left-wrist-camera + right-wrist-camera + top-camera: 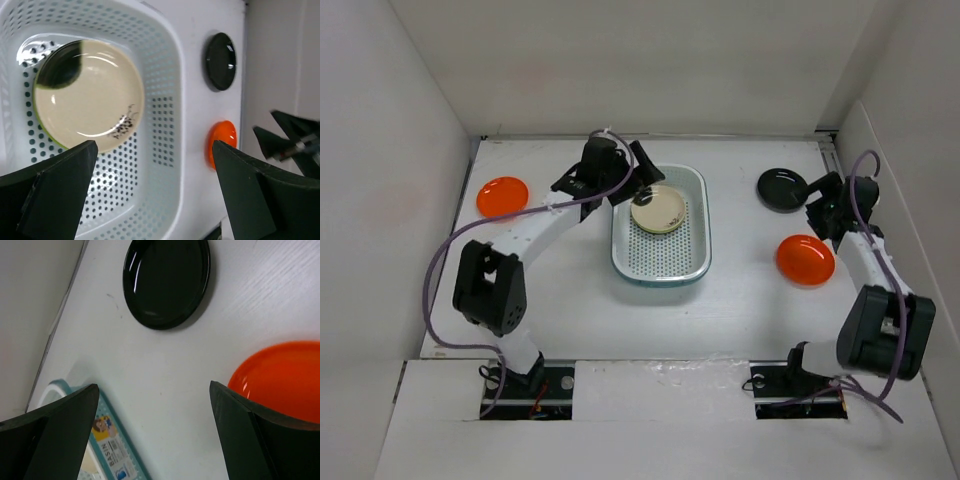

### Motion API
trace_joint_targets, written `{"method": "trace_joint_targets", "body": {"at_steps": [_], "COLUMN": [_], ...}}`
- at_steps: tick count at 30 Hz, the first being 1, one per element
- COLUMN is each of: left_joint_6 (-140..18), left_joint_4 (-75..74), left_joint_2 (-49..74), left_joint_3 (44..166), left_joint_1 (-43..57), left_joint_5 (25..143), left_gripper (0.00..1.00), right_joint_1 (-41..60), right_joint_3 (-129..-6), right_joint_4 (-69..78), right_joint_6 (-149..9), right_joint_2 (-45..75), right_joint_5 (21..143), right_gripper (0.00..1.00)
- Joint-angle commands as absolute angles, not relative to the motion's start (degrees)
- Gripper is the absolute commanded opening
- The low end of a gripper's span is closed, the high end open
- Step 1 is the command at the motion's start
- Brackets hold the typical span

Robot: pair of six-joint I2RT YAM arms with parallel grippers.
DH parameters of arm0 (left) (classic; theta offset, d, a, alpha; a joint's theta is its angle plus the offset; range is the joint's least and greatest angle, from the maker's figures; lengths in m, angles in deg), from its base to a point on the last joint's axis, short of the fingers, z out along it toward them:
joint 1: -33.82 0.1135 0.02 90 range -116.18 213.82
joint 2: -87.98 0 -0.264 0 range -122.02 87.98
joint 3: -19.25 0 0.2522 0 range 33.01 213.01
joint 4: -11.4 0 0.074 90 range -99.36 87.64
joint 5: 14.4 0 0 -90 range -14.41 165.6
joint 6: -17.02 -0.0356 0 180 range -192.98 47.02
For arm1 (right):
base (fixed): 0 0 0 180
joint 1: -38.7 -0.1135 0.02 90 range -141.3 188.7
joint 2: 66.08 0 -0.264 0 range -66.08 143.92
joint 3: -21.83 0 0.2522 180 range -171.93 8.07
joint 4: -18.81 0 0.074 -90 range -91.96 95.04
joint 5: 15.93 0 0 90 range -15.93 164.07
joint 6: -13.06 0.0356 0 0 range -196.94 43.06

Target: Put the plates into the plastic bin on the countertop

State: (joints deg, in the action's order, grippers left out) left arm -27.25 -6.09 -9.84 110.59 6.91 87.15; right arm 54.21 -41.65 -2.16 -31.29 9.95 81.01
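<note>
The plastic bin (695, 235) stands mid-countertop (750, 300) with a cream plate (658, 209) lying in its far part. From the left wrist the cream plate (87, 95) shows a thin green edge (44, 134) under it. My left gripper (642, 185) (154, 150) hangs open and empty above the bin (170, 100). An orange plate (503, 196) lies far left; a black plate (782, 189) (167, 280) and a second orange plate (805, 259) (280, 375) lie to the right. My right gripper (817, 205) (154, 387) is open, well above the countertop near those two plates.
White walls (410, 150) close in the countertop on the left, back and right; the right arm works near the right wall (910, 180). Purple cables (440, 270) loop off both arms. The bin's right side carries a label (107, 440).
</note>
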Motion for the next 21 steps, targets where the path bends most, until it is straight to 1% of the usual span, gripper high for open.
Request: {"method": "trace_joint_targets", "body": {"at_steps": [1,2,5,6,9,11,14,18,20,21], "left_joint_6": [-32.1,-32.72,-32.73,-32.73,-34.57,-35.8,-37.47,-39.49,-39.49,-40.02], "left_joint_4": [-11.57,-14.03,-16.68,-16.69,-20.45,-22.04,-23.19,-23.19,-23.81,-23.81], "left_joint_2": [-1.07,1.38,4.73,6.48,8.51,9.22,10.37,13.0,13.01,13.01], "left_joint_3": [114.58,114.58,113.09,112.47,110.97,109.75,107.12,105.17,105.17,105.17], "left_joint_1": [6.31,6.31,7.8,10.07,13.95,17.99,23.88,26.44,26.44,26.44], "left_joint_5": [85.1,82.04,80.34,82.78,83.86,84.55,87.71,88.51,87.9,87.9], "left_gripper": [1.0,1.0,1.0,1.0,1.0,1.0,1.0,1.0,1.0,1.0], "right_joint_1": [56.89,57.5,57.51,57.51,56.98,56.98,56.45,56.45,55.84,55.84], "right_joint_3": [-49.31,-50.54,-54.42,-55.38,-60.48,-63.54,-66.71,-70.84,-72.7,-73.49], "right_joint_4": [2.67,2.67,2.67,2.67,0.48,-1.27,-3.04,-6.01,-7.95,-8.49], "right_joint_6": [-32.9,-32.9,-32.29,-32.29,-32.29,-32.29,-33.43,-33.95,-34.66,-34.66], "right_joint_2": [18.77,20.73,26.1,27.33,33.39,36.03,40.69,47.54,48.53,48.53], "right_joint_5": [81.18,82.49,83.91,83.91,82.68,81.63,80.22,79.52,78.38,77.85], "right_gripper": [0.97,0.95,0.93,0.91,0.9,0.87,0.85,0.82,0.77,0.78]}}
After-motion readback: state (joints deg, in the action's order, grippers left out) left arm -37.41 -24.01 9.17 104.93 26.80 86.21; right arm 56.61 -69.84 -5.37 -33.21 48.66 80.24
